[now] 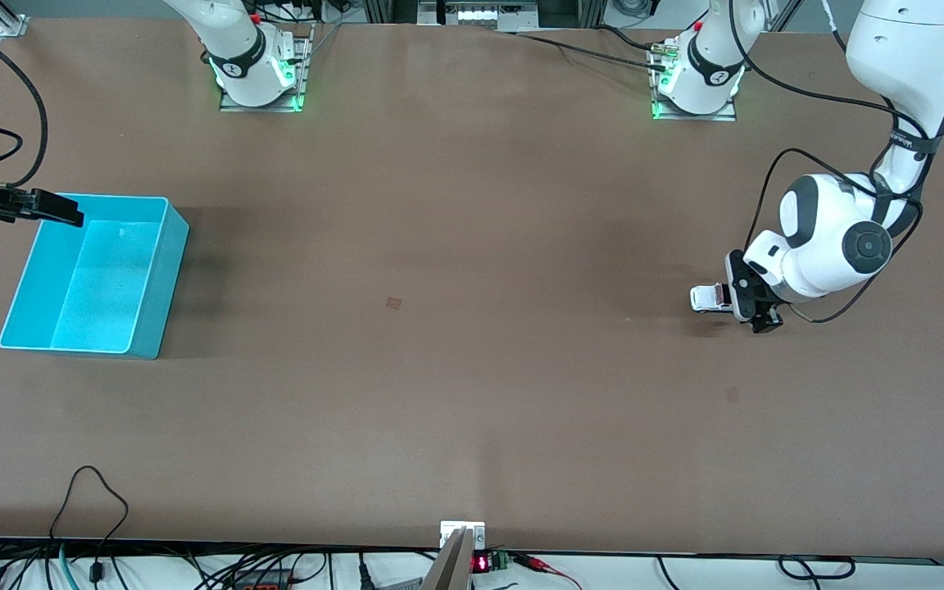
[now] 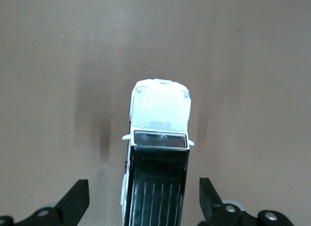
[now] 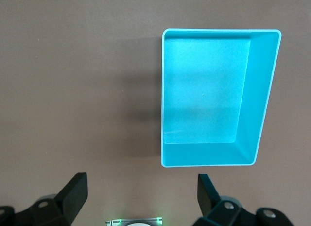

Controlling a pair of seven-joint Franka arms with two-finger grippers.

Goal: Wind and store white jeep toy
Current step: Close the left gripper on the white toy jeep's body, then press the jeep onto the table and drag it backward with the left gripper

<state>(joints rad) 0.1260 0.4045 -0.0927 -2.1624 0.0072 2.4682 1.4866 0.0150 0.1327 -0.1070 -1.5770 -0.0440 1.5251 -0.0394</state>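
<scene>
Over at the right arm's end of the table sits the cyan bin point(image 1: 156, 279), open side up, nothing inside it. The right gripper point(image 1: 46, 205) waits in the air above the bin's edge nearest the robots' bases, its fingers point(image 3: 73, 192) spread wide with nothing between them; in the right wrist view the bin point(image 3: 262, 90) fills much of the scene below.

Well apart from the bin, toward the left arm's end of the brown table point(image 1: 472, 369), stands the white jeep toy point(image 1: 705, 297) on its wheels. The left gripper point(image 1: 755, 303) is down at the jeep's rear end. In the left wrist view its fingers point(image 2: 75, 199) are apart, flanking the black roof of the jeep point(image 2: 158, 153), gaps visible on both sides.
</scene>
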